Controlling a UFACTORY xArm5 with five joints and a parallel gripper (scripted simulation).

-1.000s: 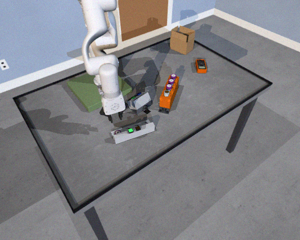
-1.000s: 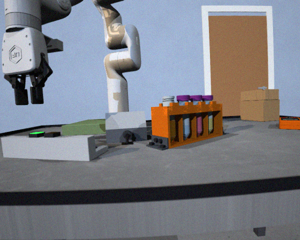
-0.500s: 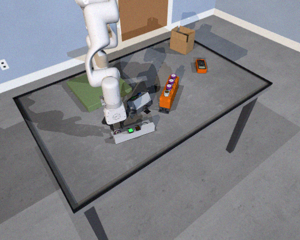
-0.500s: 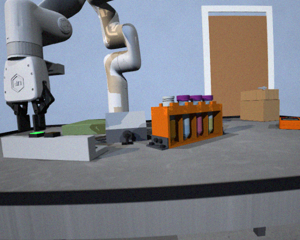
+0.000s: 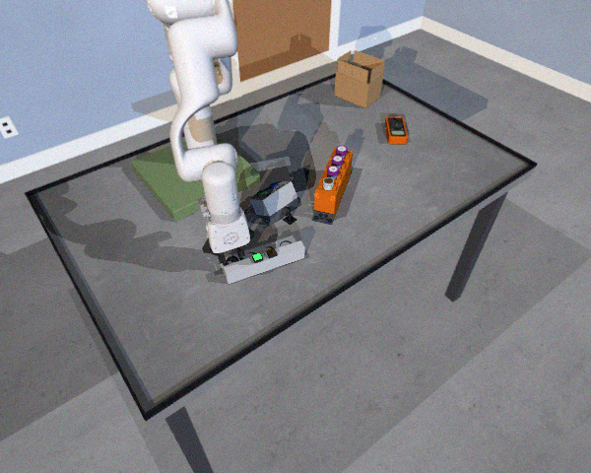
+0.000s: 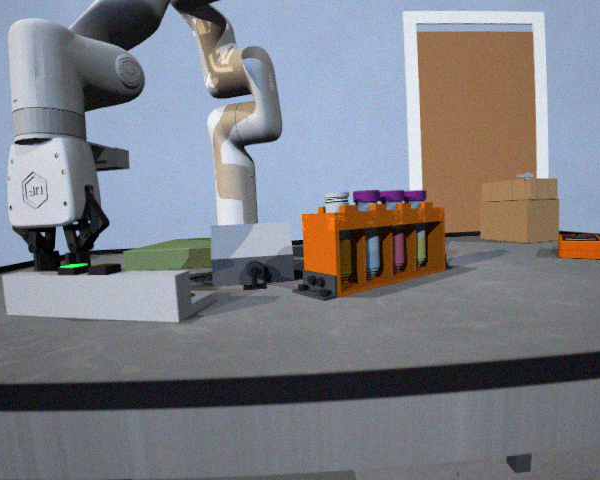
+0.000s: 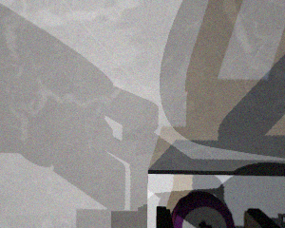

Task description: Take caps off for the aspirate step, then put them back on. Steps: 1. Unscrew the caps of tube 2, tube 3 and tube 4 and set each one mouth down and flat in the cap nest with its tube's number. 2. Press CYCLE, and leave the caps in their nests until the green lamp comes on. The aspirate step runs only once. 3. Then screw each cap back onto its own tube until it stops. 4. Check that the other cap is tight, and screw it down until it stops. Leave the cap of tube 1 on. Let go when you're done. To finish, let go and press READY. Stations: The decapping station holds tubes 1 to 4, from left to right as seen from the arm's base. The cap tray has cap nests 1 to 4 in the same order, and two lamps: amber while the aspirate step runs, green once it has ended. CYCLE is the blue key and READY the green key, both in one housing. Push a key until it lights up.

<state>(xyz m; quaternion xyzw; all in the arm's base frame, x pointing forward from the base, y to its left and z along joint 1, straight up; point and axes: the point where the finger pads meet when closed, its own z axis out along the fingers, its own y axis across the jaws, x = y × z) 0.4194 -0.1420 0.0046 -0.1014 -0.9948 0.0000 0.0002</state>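
Observation:
The grey cap tray (image 5: pixel 262 260) lies near the table's front, and its green lamp (image 5: pixel 256 256) is lit. My gripper (image 5: pixel 230 256) is lowered onto the tray's end nest. In the wrist view its dark fingers stand apart on either side of a purple cap (image 7: pixel 201 211) lying in that nest. From the side, the fingertips (image 6: pixel 60 255) reach the tray top (image 6: pixel 91 294) beside the lamp (image 6: pixel 73 267). The orange rack (image 5: pixel 333 184) holds three tubes with purple caps and one uncapped tube (image 6: pixel 336 198) at its near end. The grey key housing (image 5: pixel 274 199) stands between tray and rack.
A green pad (image 5: pixel 183 175) lies under the arm's base. A cardboard box (image 5: pixel 359 78) stands at the far edge, and an orange meter (image 5: pixel 396 129) lies near it. The arm's base (image 6: pixel 233 170) stands behind the key housing.

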